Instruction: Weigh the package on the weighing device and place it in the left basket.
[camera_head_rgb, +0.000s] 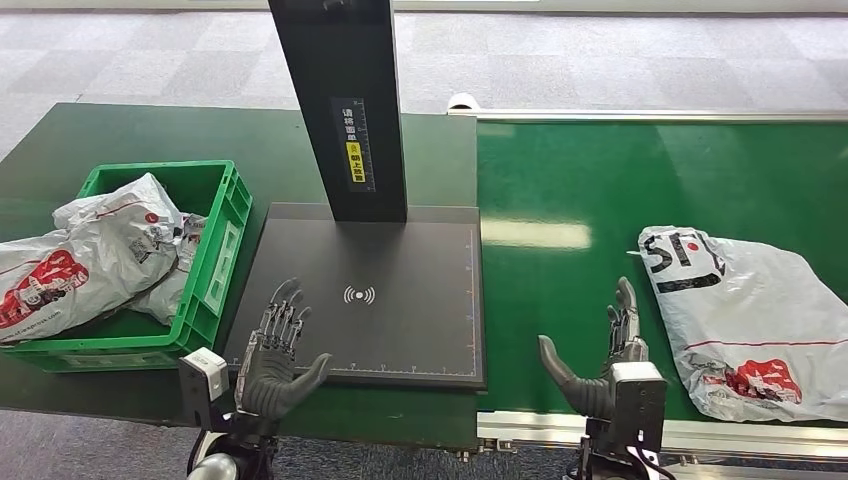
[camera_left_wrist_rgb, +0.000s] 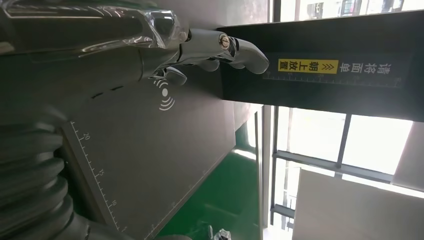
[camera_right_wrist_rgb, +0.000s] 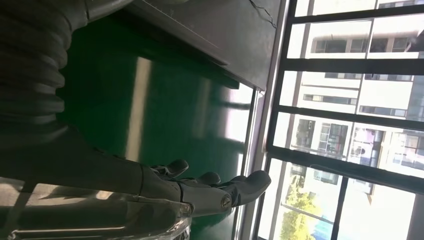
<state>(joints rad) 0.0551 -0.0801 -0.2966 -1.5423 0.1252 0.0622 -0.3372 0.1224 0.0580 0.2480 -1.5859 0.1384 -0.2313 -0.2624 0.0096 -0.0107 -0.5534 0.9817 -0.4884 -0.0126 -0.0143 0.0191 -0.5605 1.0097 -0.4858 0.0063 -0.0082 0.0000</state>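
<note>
From the head view I see the package (camera_head_rgb: 752, 320), a white plastic mailer with red and black print, lying flat on the green belt (camera_head_rgb: 570, 190) at the right side of the counter, well apart from the scale (camera_head_rgb: 400, 310). The scale's dark platform carries nothing; its black post (camera_head_rgb: 345, 100) rises from the far edge and bears a yellow label (camera_head_rgb: 355, 162). My left hand (camera_head_rgb: 280, 350) is released, fingers spread and extended, thumb out, over the near left corner of the platform; I cannot tell whether it touches the surface. The left wrist view shows the fingers (camera_left_wrist_rgb: 235, 50) stretched toward the post above the platform's ruled edge. My right hand (camera_head_rgb: 605, 355) is likewise released and holds nothing, palm turned inward over the belt, just beside the package's near left edge but apart from it. The green basket (camera_head_rgb: 215, 270) stands left of the scale, touching or nearly touching it, and holds several white mailers (camera_head_rgb: 95, 255), one hanging over its left rim.
</note>
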